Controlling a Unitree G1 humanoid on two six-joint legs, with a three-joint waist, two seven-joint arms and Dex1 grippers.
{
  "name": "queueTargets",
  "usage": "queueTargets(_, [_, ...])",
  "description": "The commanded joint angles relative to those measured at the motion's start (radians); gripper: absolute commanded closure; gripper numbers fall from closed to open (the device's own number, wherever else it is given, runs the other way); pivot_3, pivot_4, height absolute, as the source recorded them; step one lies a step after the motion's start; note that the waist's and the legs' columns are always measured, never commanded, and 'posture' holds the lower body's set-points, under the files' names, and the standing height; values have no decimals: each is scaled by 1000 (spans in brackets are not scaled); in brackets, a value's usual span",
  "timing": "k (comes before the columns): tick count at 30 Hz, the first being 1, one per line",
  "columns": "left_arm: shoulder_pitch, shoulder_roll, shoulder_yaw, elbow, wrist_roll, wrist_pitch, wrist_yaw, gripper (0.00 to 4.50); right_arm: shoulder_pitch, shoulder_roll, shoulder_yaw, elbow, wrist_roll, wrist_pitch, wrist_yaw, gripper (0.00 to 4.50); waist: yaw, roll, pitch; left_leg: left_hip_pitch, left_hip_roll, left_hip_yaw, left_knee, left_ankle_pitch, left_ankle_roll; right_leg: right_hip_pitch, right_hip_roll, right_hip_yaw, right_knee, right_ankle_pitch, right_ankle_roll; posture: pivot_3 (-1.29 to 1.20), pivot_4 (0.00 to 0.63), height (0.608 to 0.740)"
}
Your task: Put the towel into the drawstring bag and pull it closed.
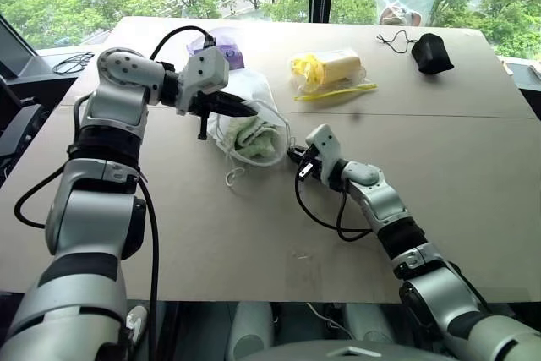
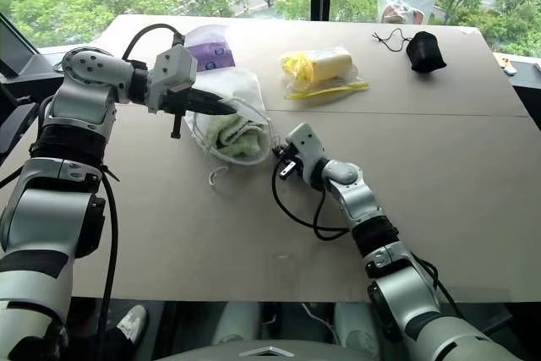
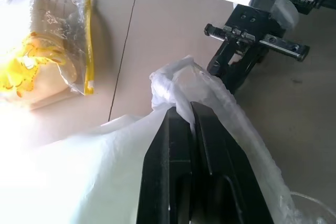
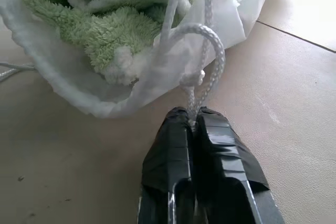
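The drawstring bag (image 1: 249,128) lies centre-frame, mouth toward the lower right, towel (image 4: 100,19) inside. Left gripper (image 3: 190,109) pinches its rim; right gripper (image 4: 192,115) clamps its cord (image 4: 210,51). Brown table (image 1: 439,175) beside windows.

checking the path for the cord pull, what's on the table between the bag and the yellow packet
Nothing: bare table separates the bag from the yellow packet, as the left eye view shows. The purple pack lies behind the bag, off that line.
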Motion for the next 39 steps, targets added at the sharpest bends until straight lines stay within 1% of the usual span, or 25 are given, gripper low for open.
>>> queueTargets(1, [62,38,80,4,-29,66,64,4500,64,-32,-32,-163,21,55,-19,4459,0,0,0,0,0,0,0,0,0,0,0,1,0,0,0,0,150,740])
queueTargets(2, [73,40,90,-1,-33,84,71,4500,73,-36,-33,-187,23,68,-21,4459,-1,0,0,0,0,0,1,0,0,0,0,2,0,0,0,0,150,740])
queueTargets(3, [125,65,124,-56,-92,205,33,4228,89,-42,-34,-232,25,90,-27,4487,-2,0,0,0,0,0,1,0,0,0,0,2,1,0,0,0,150,740])
queueTargets(4, [185,87,168,-117,-150,327,30,3916,102,-48,-34,-275,27,112,-32,4500,-7,0,0,-1,1,0,1,0,0,0,0,2,1,0,0,0,150,740])
queueTargets(5, [244,103,216,-170,-194,412,56,3666,113,-53,-35,-312,30,133,-36,4500,-20,0,0,0,2,0,2,0,0,0,0,3,1,0,0,0,150,740])
queueTargets(7, [349,128,305,-271,-261,548,125,2695,125,-60,-35,-360,35,167,-43,4500,-22,0,0,0,5,-1,1,0,0,-1,0,3,2,0,0,0,150,740])
queueTargets(9, [509,179,408,-416,-350,711,143,1894,128,-66,-31,-386,36,188,-45,4500,-25,0,0,0,6,-1,2,0,0,-1,1,2,2,0,0,0,150,740])
queueTargets(10, [595,200,456,-487,-383,771,151,1564,129,-70,-27,-394,35,195,-45,4500,-38,0,0,0,7,-1,1,0,0,-1,1,3,2,-1,1,0,150,740])
queueTargets(11, [677,212,498,-552,-402,803,170,1491,128,-73,-24,-398,33,199,-45,4500,-39,0,0,0,7,-1,1,0,0,-1,1,5,1,-1,1,0,150,740])
queueTargets(13, [806,204,555,-664,-413,812,226,1491,127,-75,-22,-398,35,206,-43,4500,-37,0,0,1,6,-4,0,0,0,-1,0,5,2,0,0,0,150,740])
queueTargets(14, [863,177,578,-732,-422,817,272,1491,126,-76,-20,-395,36,207,-39,4500,-31,0,0,1,6,-4,0,-1,0,-1,0,5,1,0,0,0,150,740])
queueTargets(15, [906,135,589,-794,-420,814,338,1491,124,-77,-18,-391,37,208,-36,4500,-22,0,0,1,6,-4,0,-1,0,0,-1,4,1,0,0,0,150,740])
queueTargets(17, [957,45,566,-891,-403,792,453,1491,123,-80,-13,-388,40,209,-29,4500,-9,0,0,1,6,-5,1,-2,1,0,-5,2,1,0,0,0,150,740])
queueTargets(19, [973,-36,520,-949,-379,771,542,1491,121,-82,-11,-389,43,214,-24,4500,4,0,0,1,4,-5,1,-4,1,1,-8,1,2,0,0,0,150,740])
queueTargets(20, [975,-84,487,-975,-372,769,588,1491,121,-84,-9,-393,43,218,-22,4500,7,-1,-1,1,3,-6,2,-4,1,1,-8,1,2,0,0,0,150,740])
queueTargets(22, [974,-147,442,-999,-358,761,652,1491,122,-89,-5,-399,41,222,-19,4500,7,-2,-2,1,3,-6,3,-4,2,3,-8,1,2,1,-1,0,150,740])
queueTargets(25, [942,-258,359,-969,-271,697,804,1491,125,-99,-3,-417,42,235,-20,4500,6,-2,-2,1,2,-6,3,-3,4,3,-7,1,2,2,-2,0,150,740])
queueTargets(27, [921,-312,341,-946,-241,665,876,1491,124,-105,-5,-421,45,239,-21,4500,6,-2,-2,1,2,-6,3,-3,4,2,-6,1,2,2,-2,0,150,740])
queueTargets(28, [917,-335,332,-939,-230,651,901,1491,125,-107,-7,-425,46,241,-23,4500,5,-2,-2,1,2,-6,3,-2,4,2,-2,1,3,2,-2,0,150,740])
queueTargets(30, [921,-363,308,-921,-191,606,944,1990,126,-113,-12,-431,47,245,-28,4500,0,-2,-2,1,3,-6,3,-2,4,2,0,2,2,2,-2,0,150,740])
queueTargets(31, [950,-374,286,-916,-156,559,965,2293,128,-117,-15,-440,48,249,-33,4500,0,-1,-2,2,3,-5,2,-3,4,2,1,3,2,2,-2,0,150,740])
queueTargets(33, [994,-404,291,-906,-112,483,1031,3182,132,-123,-24,-457,50,257,-42,4500,-2,-1,-2,2,4,-5,2,-3,4,2,1,3,2,2,-2,0,150,740])
queueTargets(35, [1009,-419,311,-897,-91,424,1077,4301,130,-127,-33,-465,53,259,-48,4500,1,0,-3,2,5,-4,2,-3,4,2,1,4,2,2,-3,0,150,740])
queueTargets(36, [1009,-422,324,-890,-86,396,1095,4462,126,-125,-43,-468,59,260,-54,4500,1,0,-3,3,5,-4,2,-3,4,2,0,4,2,2,-3,0,150,740])
queueTargets(39, [997,-416,363,-879,-64,282,1138,4462,100,-121,-68,-470,69,247,-68,4500,1,0,-3,3,5,-4,2,-3,4,2,1,3,2,2,-3,0,150,740])
